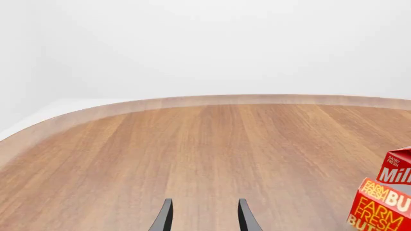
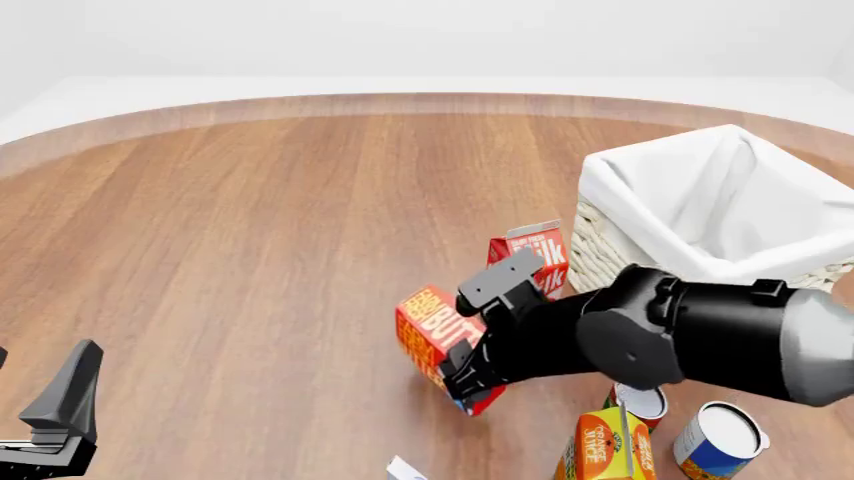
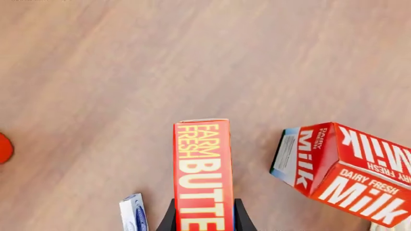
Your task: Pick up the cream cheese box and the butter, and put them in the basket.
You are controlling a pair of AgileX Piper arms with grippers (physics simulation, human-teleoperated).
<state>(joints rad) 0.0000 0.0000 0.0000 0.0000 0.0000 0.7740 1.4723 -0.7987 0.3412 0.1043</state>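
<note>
The butter [image 2: 430, 332] is a red oblong box standing tilted on the wooden table, left of the basket [image 2: 667, 170]. My right gripper [image 3: 204, 219] has a finger tight against each long side of the butter [image 3: 203, 168] and is shut on it; the arm covers the box's near end in the front view. A white and pale-blue corner of the cream cheese box [image 2: 404, 468] shows at the bottom edge, and it lies just beside the right fingers in the right wrist view [image 3: 133, 214]. My left gripper [image 1: 204, 219] is open and empty at the table's near left [image 2: 60, 405].
A red-and-white milk carton [image 2: 537, 252] stands between the butter and the basket, close to both. An orange juice carton [image 2: 607, 447] and two cans [image 2: 721, 438] stand near the front right. The milk [image 1: 398, 166] and butter [image 1: 382, 207] also show in the left wrist view.
</note>
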